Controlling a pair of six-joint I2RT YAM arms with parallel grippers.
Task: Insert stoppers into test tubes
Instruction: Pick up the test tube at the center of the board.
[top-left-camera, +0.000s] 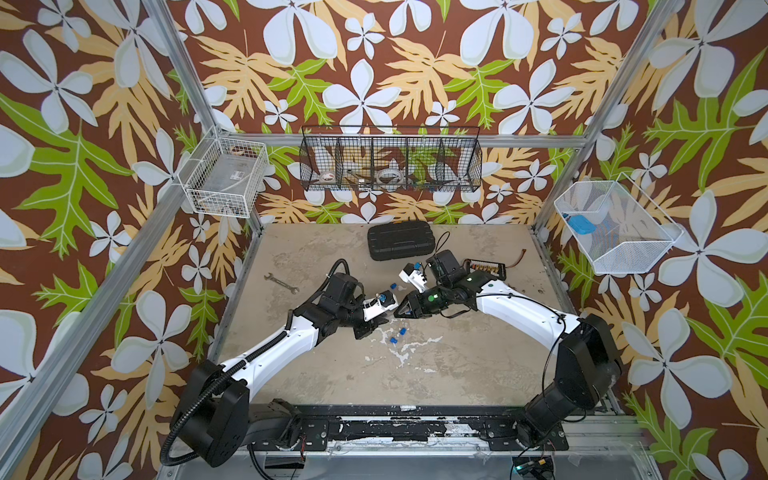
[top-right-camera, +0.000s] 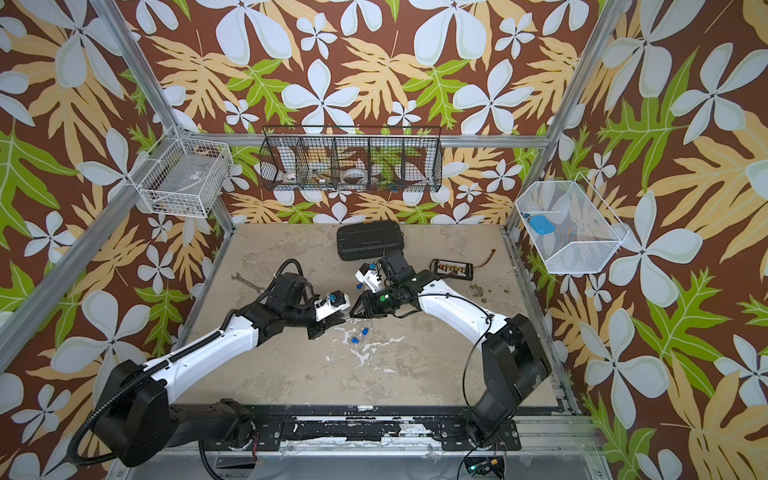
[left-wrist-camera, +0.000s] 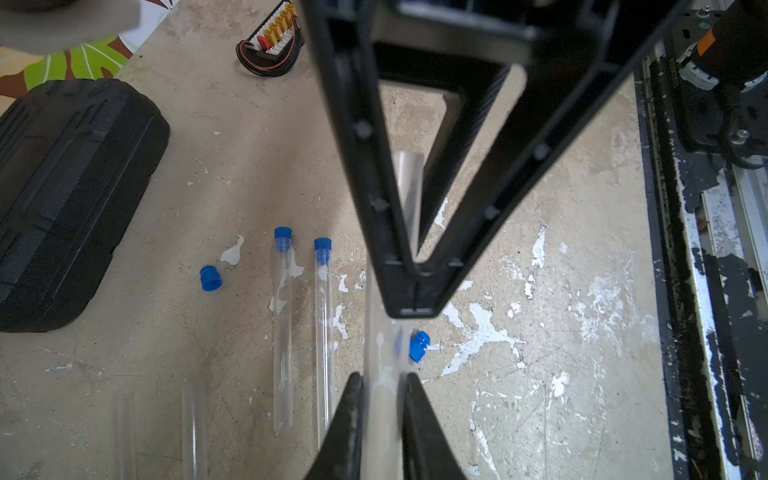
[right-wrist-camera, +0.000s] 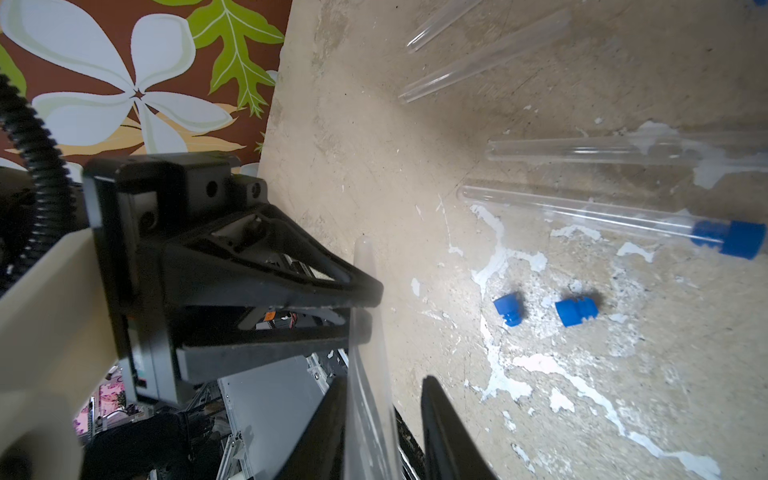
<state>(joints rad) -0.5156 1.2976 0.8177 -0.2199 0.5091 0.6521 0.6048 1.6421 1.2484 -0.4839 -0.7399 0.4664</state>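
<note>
The left tool (left-wrist-camera: 383, 380) was clamped shut on a thin clear glass-like test tube (left-wrist-camera: 380, 353), holding it in the air above the blotched beige desk (top-left-camera: 457, 374). The right tool (right-wrist-camera: 385, 380) straddled the same tube with its jaws partly open. One finger lay against the glass while a gap showed beside the other, so it had no grip yet.

Two capped tubes (left-wrist-camera: 283, 332) (left-wrist-camera: 323, 332) lay on the desk with small bright-blue plastic stoppers (left-wrist-camera: 282, 235) in their mouths. Two bare tubes (left-wrist-camera: 193, 428) lay near them, and loose stoppers (right-wrist-camera: 508, 309) (right-wrist-camera: 575, 311) rested close by.

The step in hand looked like a regrip of the lifted tube between the two tools. To do it well, the right tool would need to close slowly and squarely across the tube. The pressure should be light, since the glass could slip or crack. The left tool should hold on until that grip looked firm, and the tube's mouth should be left clear for a stopper.
</note>
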